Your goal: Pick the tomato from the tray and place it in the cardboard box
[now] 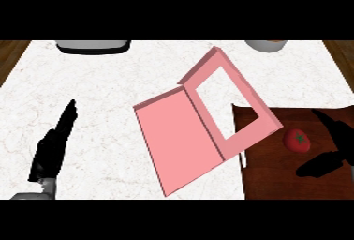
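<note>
Flanking the tomato (298,140), the right hand (330,152) spreads thumb and fingers wide, holding nothing, set to close round it on the tray (276,178). Well leftward, beyond the pink box (181,140), the left hand (52,147) rests open.

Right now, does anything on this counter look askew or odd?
The pink cardboard box sits skewed on the white counter, its windowed flap overlapping the corner of the dark wooden tray. Otherwise nothing stands out: the tomato rests whole on the tray, nothing spilled.
</note>
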`<state>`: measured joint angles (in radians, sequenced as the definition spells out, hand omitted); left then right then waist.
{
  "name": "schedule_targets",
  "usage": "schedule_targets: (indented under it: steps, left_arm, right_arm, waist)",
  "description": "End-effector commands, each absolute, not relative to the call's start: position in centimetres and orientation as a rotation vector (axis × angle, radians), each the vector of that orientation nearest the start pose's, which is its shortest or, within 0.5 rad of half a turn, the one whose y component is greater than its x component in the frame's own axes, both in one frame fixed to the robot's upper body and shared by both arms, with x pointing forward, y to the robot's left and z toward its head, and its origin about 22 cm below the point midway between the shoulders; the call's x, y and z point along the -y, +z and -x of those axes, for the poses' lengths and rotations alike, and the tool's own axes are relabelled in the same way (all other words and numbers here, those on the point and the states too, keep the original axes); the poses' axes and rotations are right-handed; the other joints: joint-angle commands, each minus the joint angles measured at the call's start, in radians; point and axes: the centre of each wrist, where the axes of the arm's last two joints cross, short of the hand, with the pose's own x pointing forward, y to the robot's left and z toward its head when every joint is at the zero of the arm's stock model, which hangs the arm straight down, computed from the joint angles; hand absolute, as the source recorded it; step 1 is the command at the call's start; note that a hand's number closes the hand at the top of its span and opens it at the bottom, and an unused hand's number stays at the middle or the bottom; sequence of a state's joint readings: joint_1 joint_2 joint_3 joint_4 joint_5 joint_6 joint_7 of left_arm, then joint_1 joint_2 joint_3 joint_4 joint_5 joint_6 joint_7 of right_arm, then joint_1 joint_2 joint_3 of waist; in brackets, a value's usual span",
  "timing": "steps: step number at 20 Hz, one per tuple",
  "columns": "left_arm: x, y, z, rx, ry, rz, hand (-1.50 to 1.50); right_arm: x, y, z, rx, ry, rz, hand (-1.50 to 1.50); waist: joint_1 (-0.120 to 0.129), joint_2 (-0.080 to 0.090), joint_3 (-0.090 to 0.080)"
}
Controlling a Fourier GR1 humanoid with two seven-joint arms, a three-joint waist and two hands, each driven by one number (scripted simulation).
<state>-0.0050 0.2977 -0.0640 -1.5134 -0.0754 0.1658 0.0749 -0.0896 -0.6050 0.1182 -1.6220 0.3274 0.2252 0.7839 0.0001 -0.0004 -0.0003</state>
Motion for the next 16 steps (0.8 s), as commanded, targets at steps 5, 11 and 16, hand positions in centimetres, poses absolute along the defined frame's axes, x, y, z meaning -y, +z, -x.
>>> schedule_targets:
  steps: [5,11,16]
  left_arm:
    - [-27.4,1.3,-23.2,1.454,-0.201,-0.371,0.00]
    - [-28.2,-0.8,-23.8,1.432,-0.205,-0.380,0.00]
    - [-30.4,1.7,-23.3,1.464,-0.186,-0.390,0.00]
  right_arm:
    - [33.1,6.7,-26.6,0.744,0.684,0.764,-1.50]
    - [31.5,6.2,-28.1,0.746,0.690,0.774,-1.50]
    - [31.8,2.3,-25.1,0.756,0.676,0.757,-1.50]
  waist:
    - [0.003,0.000,0.001]
    - [0.002,0.001,0.000]
    - [0.002,0.000,0.001]
